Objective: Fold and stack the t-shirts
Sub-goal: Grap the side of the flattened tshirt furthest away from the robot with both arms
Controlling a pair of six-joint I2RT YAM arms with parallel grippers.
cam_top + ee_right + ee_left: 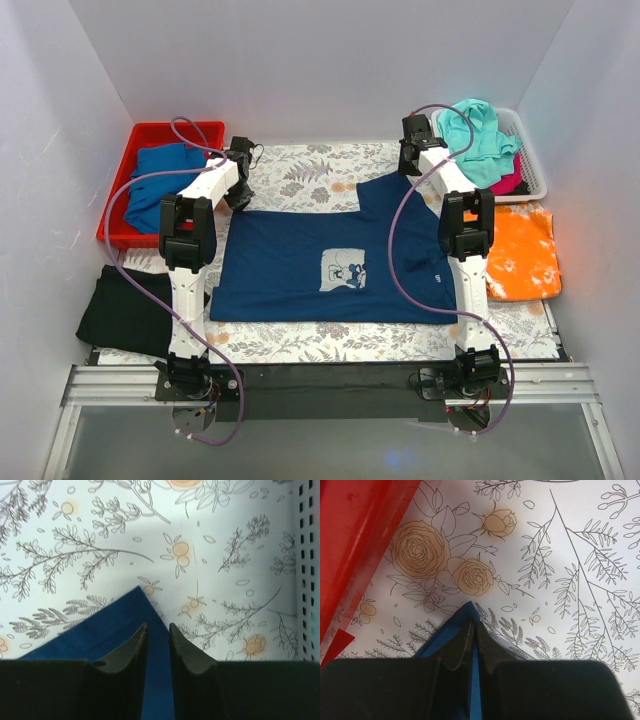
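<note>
From above, the navy t-shirt [290,265] lies spread flat on the flower-printed table cover [300,172], pale grey square print up. At the left wrist, the left gripper [472,626] has its black fingers pinched tight on a soft blue corner, beside the red plastic tray [355,530]. At the right wrist, the right gripper [158,626] stands slightly parted over another pointed corner, cloth showing in the gap.
</note>
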